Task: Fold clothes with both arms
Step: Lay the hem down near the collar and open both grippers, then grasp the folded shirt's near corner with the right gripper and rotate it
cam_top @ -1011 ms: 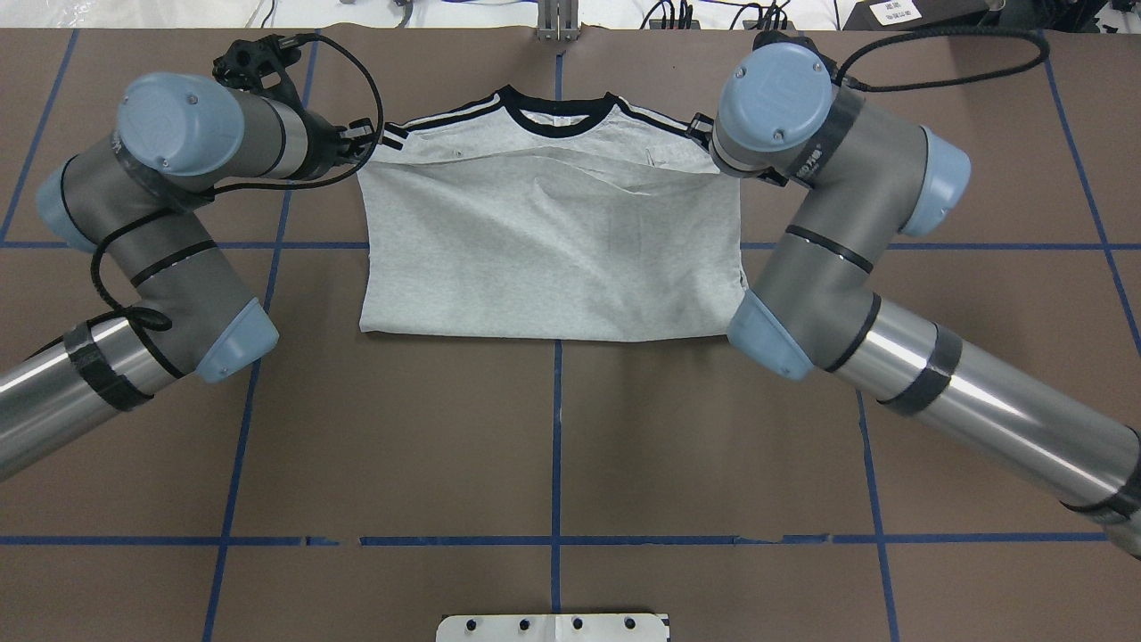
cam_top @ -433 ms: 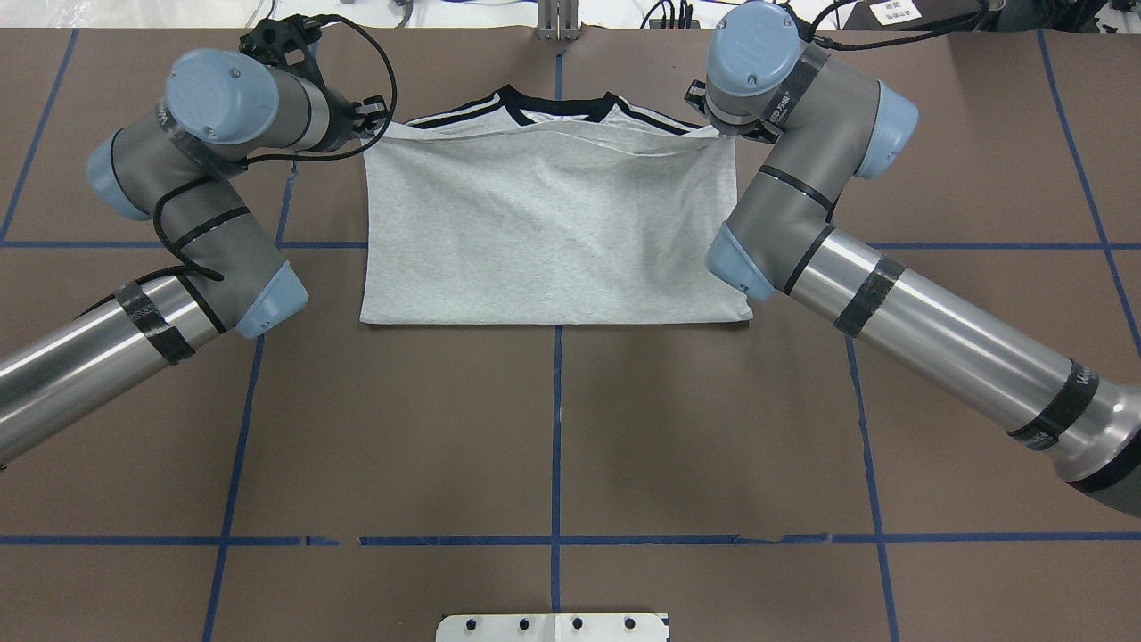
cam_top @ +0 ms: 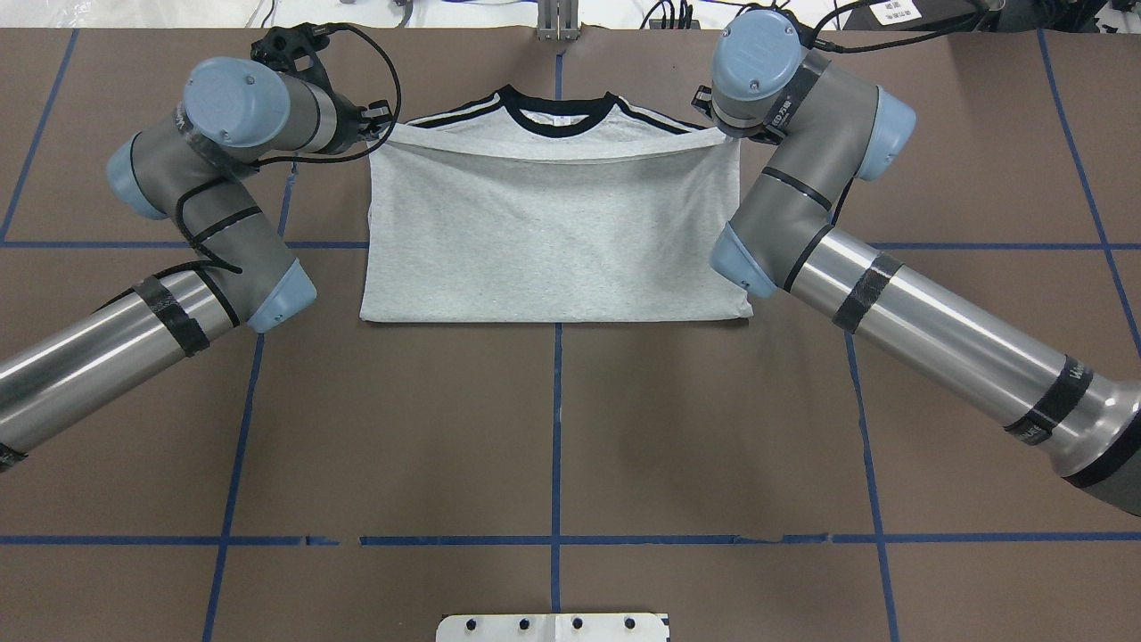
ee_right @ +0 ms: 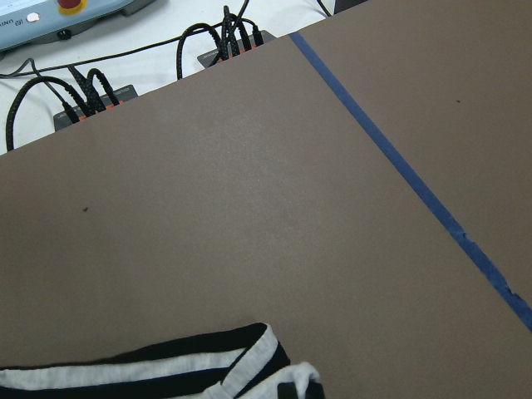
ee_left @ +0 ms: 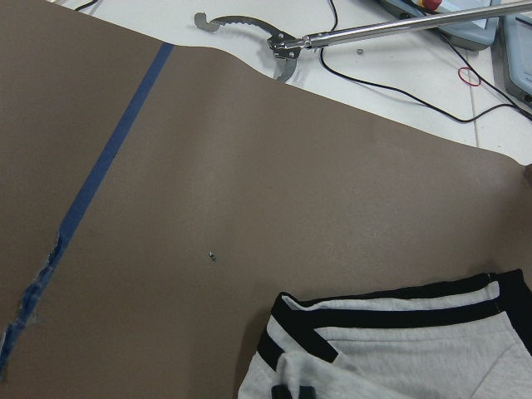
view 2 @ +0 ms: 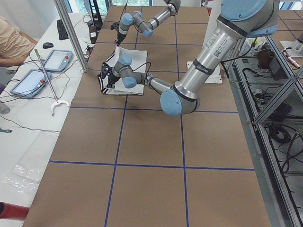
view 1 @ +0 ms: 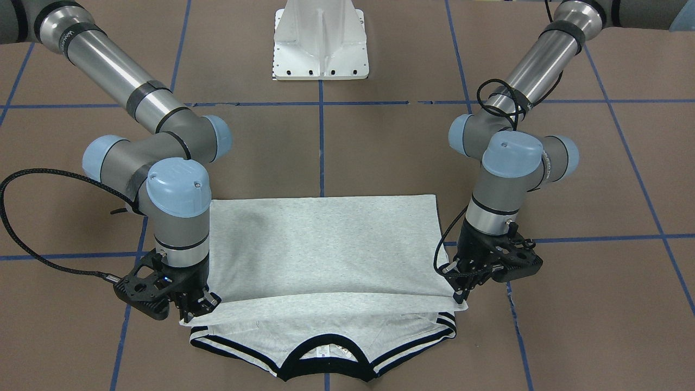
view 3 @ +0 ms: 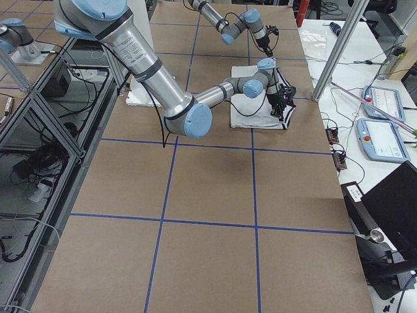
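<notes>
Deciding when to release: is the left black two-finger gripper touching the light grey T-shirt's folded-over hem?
Touching. The front-facing view shows the left gripper pinching the hem corner of the grey T-shirt.

T-shirt (cam_top: 553, 232) on table (cam_top: 553, 428), pedestal (cam_top: 553, 627) well apart

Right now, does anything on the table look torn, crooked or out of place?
Only the tape. The blue tape line nearest the robot has torn gaps, and another strip looks frayed in the left wrist view. The T-shirt lies square, its folded-up hem stopping just short of the collar.
</notes>
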Controlling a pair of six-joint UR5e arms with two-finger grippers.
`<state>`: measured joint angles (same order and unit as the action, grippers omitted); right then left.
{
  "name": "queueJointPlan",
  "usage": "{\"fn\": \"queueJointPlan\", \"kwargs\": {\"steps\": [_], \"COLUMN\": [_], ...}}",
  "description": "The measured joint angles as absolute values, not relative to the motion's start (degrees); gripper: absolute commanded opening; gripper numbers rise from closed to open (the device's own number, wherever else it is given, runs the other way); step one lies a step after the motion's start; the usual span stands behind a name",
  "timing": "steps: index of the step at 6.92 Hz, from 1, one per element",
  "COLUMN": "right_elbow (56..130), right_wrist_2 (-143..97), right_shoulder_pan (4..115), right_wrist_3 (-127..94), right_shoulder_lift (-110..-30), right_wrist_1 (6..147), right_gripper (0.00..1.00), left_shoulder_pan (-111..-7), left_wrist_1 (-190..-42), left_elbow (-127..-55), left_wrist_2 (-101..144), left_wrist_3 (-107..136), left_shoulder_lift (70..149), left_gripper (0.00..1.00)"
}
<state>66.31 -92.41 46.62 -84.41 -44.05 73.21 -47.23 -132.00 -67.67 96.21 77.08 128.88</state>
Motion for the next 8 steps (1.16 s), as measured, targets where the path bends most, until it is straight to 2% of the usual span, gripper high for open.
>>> {"fn": "queueJointPlan", "kwargs": {"steps": [1, 2, 4, 5, 7, 8], "right_elbow": [66.10, 66.05, 68.55, 73.99, 89.67, 94.68], "right_wrist_2": [-92.39, -92.29, -92.63, -92.91, -92.82, -92.51], "right_shoulder_pan": [46.60, 46.65, 47.14, 46.05, 40.50, 37.98], "right_wrist_3": [-84.38, -84.39, -85.44, -87.92, -97.36, -102.08], "right_shoulder_lift": [-43.89, -43.73, -44.44, -47.70, -58.91, -63.54], "right_wrist_1": [72.41, 71.91, 70.87, 70.65, 70.55, 70.49], "right_gripper": [0.62, 0.63, 0.72, 0.73, 0.76, 0.76], "left_shoulder_pan": [-47.21, -47.25, -47.62, -47.74, -47.88, -47.99], "left_wrist_1": [-132.13, -132.21, -134.16, -135.43, -136.22, -136.24], "left_elbow": [-66.47, -65.94, -65.71, -65.75, -65.94, -66.01], "left_wrist_2": [96.21, 96.20, 96.26, 96.30, 96.32, 96.33], "left_wrist_3": [76.94, 75.90, 73.55, 73.46, 73.52, 73.52], "left_shoulder_lift": [129.47, 129.63, 129.07, 128.76, 128.46, 128.29], "left_gripper": [0.44, 0.46, 0.47, 0.47, 0.47, 0.47]}}
